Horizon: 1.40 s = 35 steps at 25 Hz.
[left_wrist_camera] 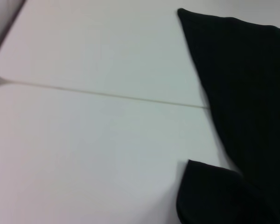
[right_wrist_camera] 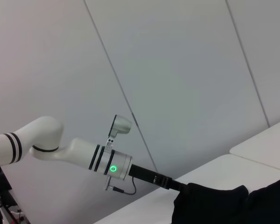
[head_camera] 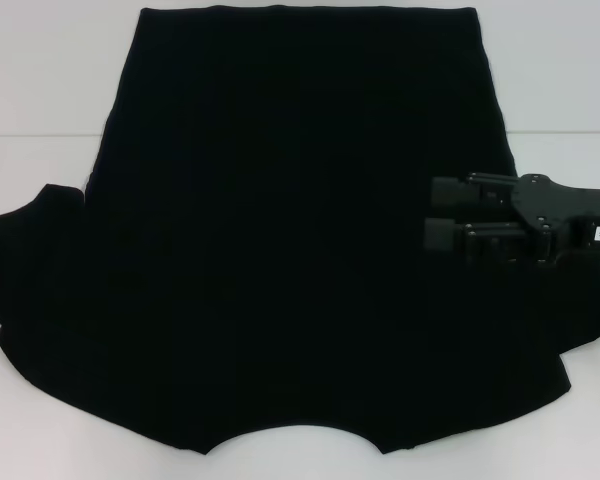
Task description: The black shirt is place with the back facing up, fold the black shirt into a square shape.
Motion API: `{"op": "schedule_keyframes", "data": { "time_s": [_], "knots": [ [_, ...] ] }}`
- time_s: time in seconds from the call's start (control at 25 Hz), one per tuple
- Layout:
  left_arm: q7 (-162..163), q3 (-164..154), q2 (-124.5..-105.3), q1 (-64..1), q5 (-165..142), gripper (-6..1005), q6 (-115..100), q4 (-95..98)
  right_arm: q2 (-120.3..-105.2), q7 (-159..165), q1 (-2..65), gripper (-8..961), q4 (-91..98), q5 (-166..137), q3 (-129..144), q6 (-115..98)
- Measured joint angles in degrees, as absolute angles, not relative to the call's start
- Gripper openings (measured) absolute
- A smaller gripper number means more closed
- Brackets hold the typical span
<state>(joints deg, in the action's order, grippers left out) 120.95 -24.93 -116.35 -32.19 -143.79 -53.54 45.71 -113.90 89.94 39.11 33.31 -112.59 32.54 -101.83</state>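
Right now your black shirt [head_camera: 280, 250] lies spread flat across most of the white table [head_camera: 40, 100], plain side up, with no lettering showing. You can see its straight hem at the far edge, the body widening toward you into both short sleeves, and the curved neck opening at the near edge. One sleeve reaches out on the left, the other on the right, and the cloth looks smooth, with only slight waviness along the near edge. From the left wrist view you see the shirt's [left_wrist_camera: 242, 84] side edge and a sleeve corner raised off the table [left_wrist_camera: 84, 140], which has a thin seam running across it. Your right gripper [head_camera: 438, 212] sits over the right part of the shirt, pointing left, its two fingers [head_camera: 445, 188] apart with nothing between them; whether it touches the fabric you cannot tell. In the right wrist view you see the left arm [right_wrist_camera: 74, 154], white with black bands and a green light, stretched toward a raised fold of the shirt [right_wrist_camera: 214, 203]; its gripper is hidden behind that cloth, so you cannot tell how its fingers stand.
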Motion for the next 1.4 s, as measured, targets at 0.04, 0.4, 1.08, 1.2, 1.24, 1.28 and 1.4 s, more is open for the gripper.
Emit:
{"op": "schedule_keyframes", "data": {
  "time_s": [0.04,0.4,1.08,1.2,1.24,1.28,1.4],
  "knots": [
    [120.8,-25.0,-116.30,-32.3,-143.9,45,-53.2,45.7,-113.94,89.9,39.1,915,33.3,-112.6,32.5,-101.8],
    [119.9,-25.3,-116.18,-32.6,-144.1,56,-51.0,45.7,-114.07,89.9,39.1,915,33.4,-112.6,32.5,-101.9],
    [117.2,-26.1,-118.03,-30.5,-129.7,77,-76.1,55.3,-114.11,89.4,38.8,916,33.3,-112.5,32.4,-102.0],
    [115.6,-27.8,-119.67,-31.4,-127.0,81,-77.7,54.5,-114.14,89.4,38.7,916,33.3,-112.5,32.4,-101.9],
    [114.9,-28.7,-120.35,-31.7,-126.3,82,-78.0,54.1,-114.15,89.4,38.7,916,33.4,-112.5,32.4,-101.9],
    [114.2,-29.5,-121.11,-31.8,-125.7,83,-78.0,53.7,-114.15,89.4,38.7,915,33.5,-112.5,32.4,-101.9],
    [111.3,-31.0,-123.44,-32.0,-123.2,87,-78.3,53.3,-114.09,89.5,38.6,915,33.6,-112.5,31.8,-102.1]
  ]
}}
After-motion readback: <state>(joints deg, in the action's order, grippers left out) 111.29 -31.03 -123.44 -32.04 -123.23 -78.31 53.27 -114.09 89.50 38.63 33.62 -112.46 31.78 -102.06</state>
